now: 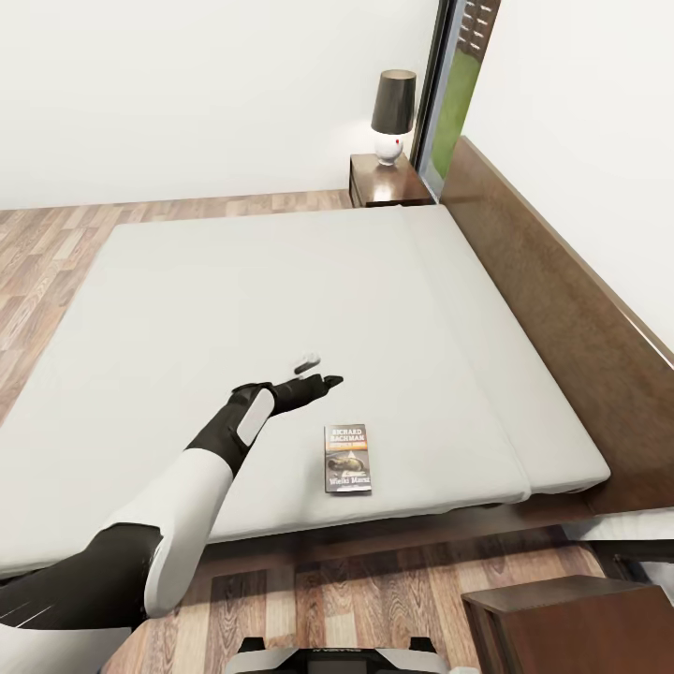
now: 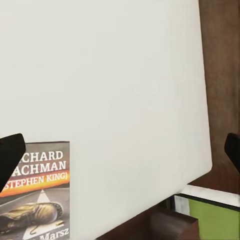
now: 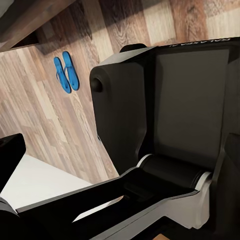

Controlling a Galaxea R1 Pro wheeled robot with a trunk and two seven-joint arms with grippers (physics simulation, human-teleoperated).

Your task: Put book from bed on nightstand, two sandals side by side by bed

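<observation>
The left hand (image 1: pixel 314 373) is extended over the bed (image 1: pixel 281 309), fingers spread wide apart, nothing held between them and nothing touched. The book (image 1: pixel 347 458) lies flat, cover up, on the mattress near the bed's near side edge, just beside and nearer that edge than the left hand; in the left wrist view the book (image 2: pixel 35 192) is seen next to one dark fingertip (image 2: pixel 10 152). A nightstand (image 1: pixel 386 181) carrying a lamp (image 1: pixel 392 114) stands beside the headboard (image 1: pixel 562 309). The two sandals (image 3: pixel 66 71) lie side by side on the floor (image 3: pixel 45 115) by dark wooden furniture. The right hand's state cannot be told.
</observation>
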